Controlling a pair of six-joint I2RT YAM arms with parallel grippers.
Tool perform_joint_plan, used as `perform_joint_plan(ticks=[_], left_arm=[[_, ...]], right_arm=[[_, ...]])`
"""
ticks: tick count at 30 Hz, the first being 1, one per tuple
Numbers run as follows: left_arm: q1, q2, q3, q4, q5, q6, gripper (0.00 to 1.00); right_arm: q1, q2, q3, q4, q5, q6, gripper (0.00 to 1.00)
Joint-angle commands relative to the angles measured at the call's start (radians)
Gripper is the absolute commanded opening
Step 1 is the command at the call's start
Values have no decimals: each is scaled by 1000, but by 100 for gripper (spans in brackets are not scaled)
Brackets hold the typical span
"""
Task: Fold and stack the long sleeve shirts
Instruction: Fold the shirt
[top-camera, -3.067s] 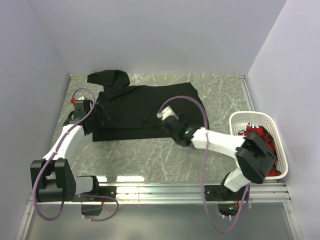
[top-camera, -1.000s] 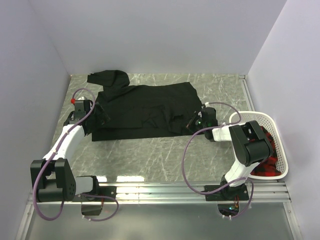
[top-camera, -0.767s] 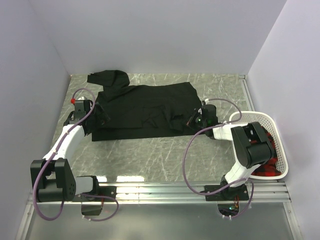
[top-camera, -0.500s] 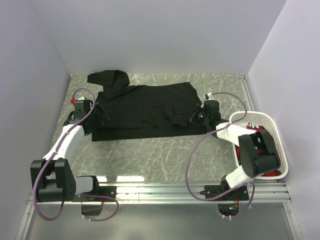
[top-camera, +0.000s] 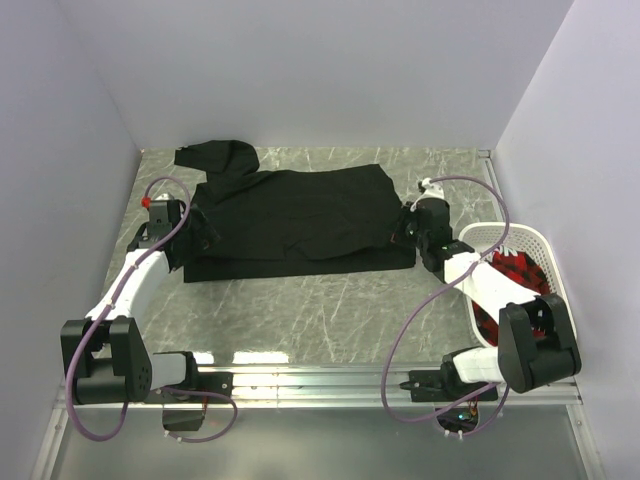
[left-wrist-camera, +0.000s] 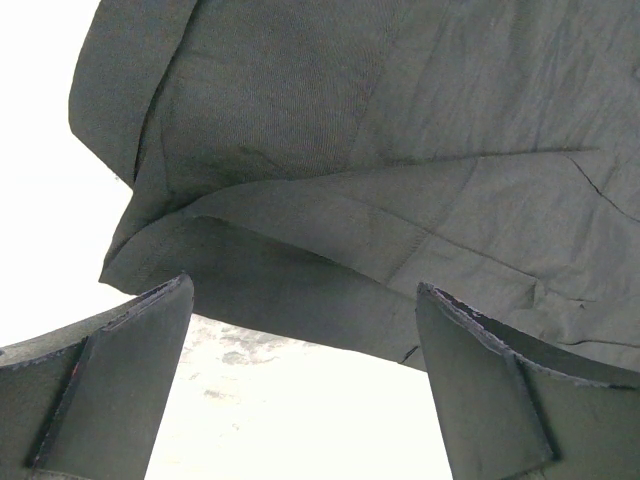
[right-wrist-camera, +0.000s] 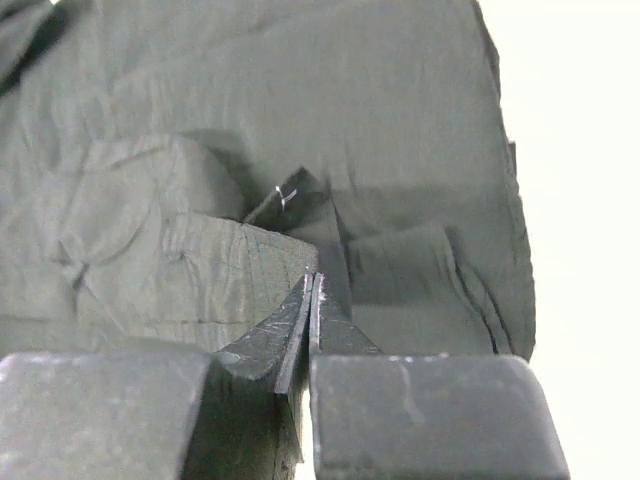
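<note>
Right gripper (right-wrist-camera: 312, 288): jaws pressed together. A narrow ridge of cloth runs up to the tips, so it looks to be pinching a thin fold of the black collared long-sleeved cloth shirt (top-camera: 290, 215) at its right edge.

The shirt lies spread on the grey marbled surface (top-camera: 320, 300), mostly flat. One sleeve is bunched in a heap (top-camera: 215, 156) at the far left corner.

Left gripper (left-wrist-camera: 305, 300): jaws wide apart and holding nothing. It hovers at the shirt's left edge, with layered hems showing between its fingers.

Just right of the right gripper stands a white slotted plastic basket (top-camera: 500, 235) with red-and-dark cloth (top-camera: 520, 272) inside.

Risks, as I judge them:
- The pinch is slight. A quick lift or sideways tug could let the thin fold slip out, and the layer would drop back crooked.
- Nothing pins the left side. Any pull from the right may drag the whole garment across the surface instead of tightening it, rucking the near hem.
- The pinch may hold more than one layer, which the wrist view does not settle. A fold made from it would then carry the under layer along.
- The bunched sleeve is not laid out. Folding over it would trap a lump.
- The right arm works close to the basket, so a wide swing could knock its rim.
</note>
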Motion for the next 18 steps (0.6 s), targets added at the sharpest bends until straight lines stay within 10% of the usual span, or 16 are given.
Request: perform_joint_plan(ticks=[1, 18], left_arm=[[-1, -14, -13, 29, 13, -8, 99], [-1, 96, -17, 141, 108, -245, 78]], right_arm=[[25, -1, 55, -55, 1, -33, 0], [27, 94, 44, -152, 56, 93, 0]])
